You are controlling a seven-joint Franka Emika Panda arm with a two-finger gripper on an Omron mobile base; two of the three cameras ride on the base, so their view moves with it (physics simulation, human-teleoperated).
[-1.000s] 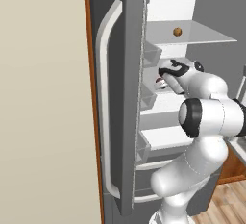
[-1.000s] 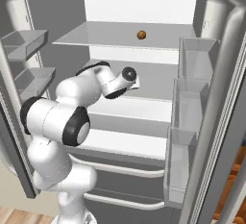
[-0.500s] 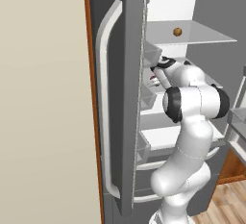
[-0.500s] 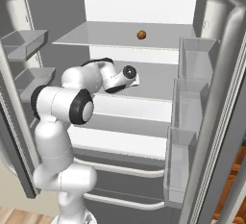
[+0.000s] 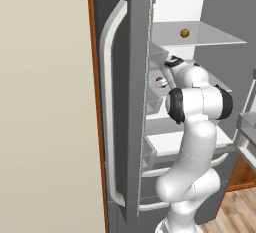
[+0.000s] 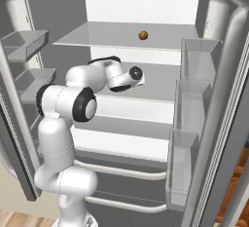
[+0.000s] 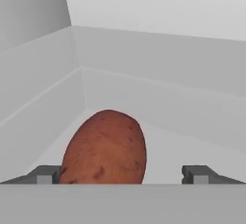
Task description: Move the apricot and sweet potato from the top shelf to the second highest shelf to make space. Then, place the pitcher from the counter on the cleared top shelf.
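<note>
From my remote station I saw the gripper (image 7: 124, 174) reaching into the fridge at the level of the second highest shelf (image 6: 160, 85). Its jaws stood wide open and held nothing. In the hand view the sweet potato (image 7: 104, 148) lay on the pale shelf floor between the fingertips (image 7: 46, 174), close to the left one; I could not tell if it touched it. The apricot (image 6: 143, 35) sat on the top shelf (image 6: 102, 36), well apart from the arm.

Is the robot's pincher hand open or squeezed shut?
Open: the gripper fingertips stand wide apart beside the red-brown sweet potato.
</note>
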